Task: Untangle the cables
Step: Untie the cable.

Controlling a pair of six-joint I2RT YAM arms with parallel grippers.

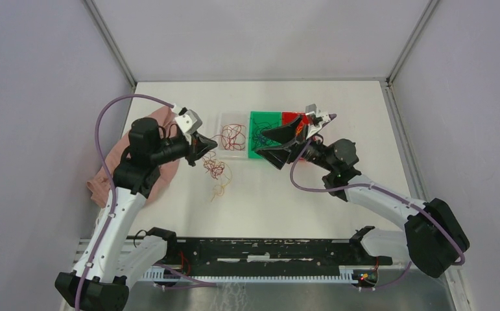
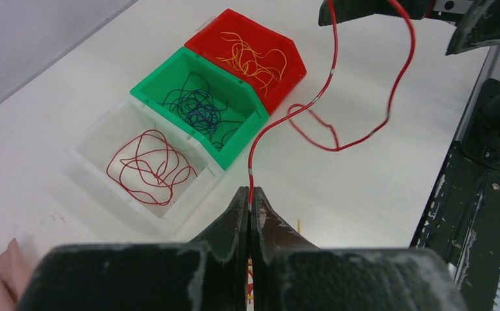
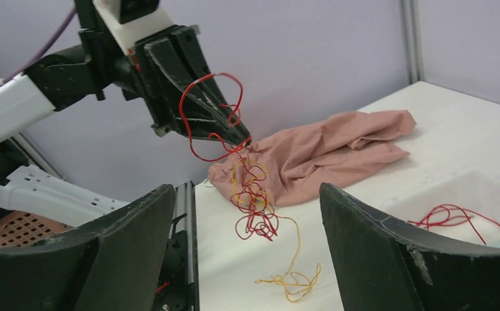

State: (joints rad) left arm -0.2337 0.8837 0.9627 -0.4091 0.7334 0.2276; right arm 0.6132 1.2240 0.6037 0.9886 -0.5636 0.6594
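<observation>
**Sorting partly done; a mixed knot hangs from your left pincer**

Seen from overhead, three bins sit in a row toward 12 o'clock on the white table [image 1: 338, 194]. The clear bin [image 2: 189, 204] holds loose red cables [image 2: 150, 170]. The green bin [image 2: 234, 152] holds dark blue-purple cables [image 2: 198, 109], and the red bin [image 2: 285, 89] holds orange-yellow cables [image 2: 255, 59]. That part of the sorting looks finished.

Your left gripper [image 2: 250, 202] is pressed together on a single red cable [image 2: 251, 162], which loops up above the fingers. Below the pinch dangles a knot [image 3: 253, 201] of red and orange-yellow strands. Its lowest yellow strands [image 3: 292, 285] lie on the table.

The knot hangs at 7 o'clock from the clear bin, between that bin and the pink cloth [image 3: 325, 155] on the table's 9 o'clock side.

Your right gripper [image 3: 246, 189] hovers by the green bin, at 3 o'clock from the left gripper. Its fingers are spread wide and hold nothing.

The knot mixes two colours, so each strand probably has to be pulled free and dropped into its matching bin. You would find no dark strands apparent in it.
</observation>
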